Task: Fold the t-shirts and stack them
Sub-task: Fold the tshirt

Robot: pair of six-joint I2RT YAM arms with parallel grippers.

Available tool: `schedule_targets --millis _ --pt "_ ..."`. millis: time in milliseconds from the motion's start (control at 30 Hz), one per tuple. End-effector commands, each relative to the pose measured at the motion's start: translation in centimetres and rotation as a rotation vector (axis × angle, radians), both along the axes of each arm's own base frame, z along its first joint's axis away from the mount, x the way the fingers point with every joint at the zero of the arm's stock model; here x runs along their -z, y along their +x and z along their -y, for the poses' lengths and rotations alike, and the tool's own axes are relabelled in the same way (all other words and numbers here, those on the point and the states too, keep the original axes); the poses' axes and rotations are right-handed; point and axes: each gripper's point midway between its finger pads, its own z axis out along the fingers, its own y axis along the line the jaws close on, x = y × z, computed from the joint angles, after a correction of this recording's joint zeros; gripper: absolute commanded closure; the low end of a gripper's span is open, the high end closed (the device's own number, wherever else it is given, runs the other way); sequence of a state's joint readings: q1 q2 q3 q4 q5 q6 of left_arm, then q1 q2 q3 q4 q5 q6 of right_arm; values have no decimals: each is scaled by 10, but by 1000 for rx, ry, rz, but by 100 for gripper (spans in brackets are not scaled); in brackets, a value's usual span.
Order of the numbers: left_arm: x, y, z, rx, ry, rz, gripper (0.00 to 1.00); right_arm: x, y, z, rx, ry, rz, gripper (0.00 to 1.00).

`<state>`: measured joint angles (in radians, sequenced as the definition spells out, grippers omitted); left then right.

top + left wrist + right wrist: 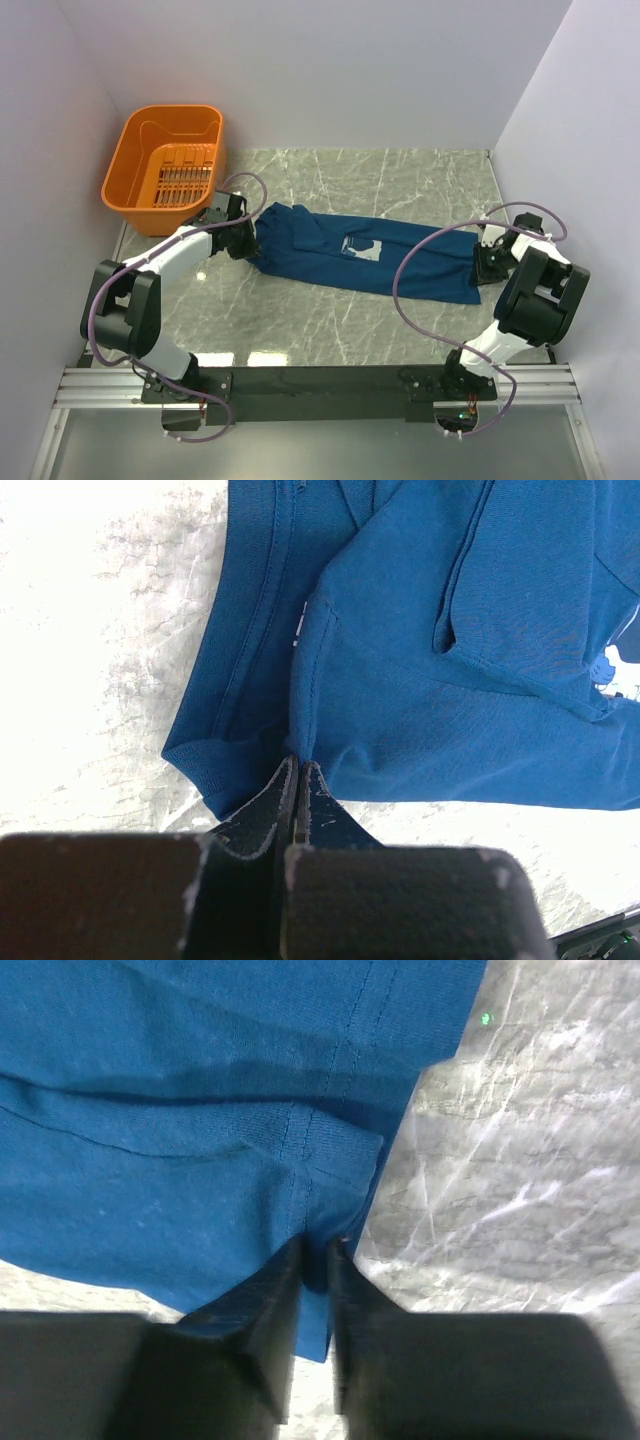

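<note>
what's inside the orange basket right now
Nothing shows inside the orange basket: only its slotted floor and walls are visible. Its near wall hides a strip of the floor, so that part cannot be checked. The t-shirt lies on the table outside it.

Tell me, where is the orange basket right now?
From the top view, the orange basket sits in the table's far left corner, just behind the left arm's fingers and the blue t-shirt.

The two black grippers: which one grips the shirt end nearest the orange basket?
The left gripper, pinching the dark blue cotton t-shirt beside the orange plastic basket.
</note>
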<state>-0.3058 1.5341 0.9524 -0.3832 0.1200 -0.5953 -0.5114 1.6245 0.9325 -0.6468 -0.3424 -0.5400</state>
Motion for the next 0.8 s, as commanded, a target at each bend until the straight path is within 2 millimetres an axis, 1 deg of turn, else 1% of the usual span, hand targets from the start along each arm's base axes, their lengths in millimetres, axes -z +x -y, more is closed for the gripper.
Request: schedule_targets --millis 0,67,100,167,200,267,300,367,400,433,500,533,600,767 --pt "-11 4 7 16 -32 38 99 -10 12 3 -4 -6 55 81" --pt "-11 3 8 18 -34 36 99 -10 10 2 -7 -5 51 87" --pt "-11 3 7 18 -32 38 99 -12 10 3 -9 -11 58 94" --pt "-11 3 7 18 -32 38 99 -16 9 3 -13 -20 63 100" --pt "-12 3 7 15 -31 40 99 -21 8 4 -17 -35 78 100" --pt "-11 3 6 10 -27 39 99 -26 4 5 -20 -52 78 100" --pt "-11 3 5 7 -23 37 99 -32 3 5 -27 -66 93 100" --pt "-12 4 5 5 -23 42 99 -36 -3 4 -34 -78 91 100" --pt "-12 4 4 2 -22 42 99 -42 -5 4 -44 -94 110 100" --pt "-12 4 5 2 -22 44 99 -42 -10 2 -48 -95 103 100" --pt "-12 4 4 2 -22 44 99 -48 -13 1 -64 -112 120 100" --pt "-13 4 4 1 -21 44 99 -47 -18 -2 -70 -106 109 100" --pt "-14 5 4 2 -20 48 99 -47 -22 -3 -86 -115 108 100" --pt "-15 6 2 -5 -12 54 99 -39 -38 -7 -121 -120 64 100"
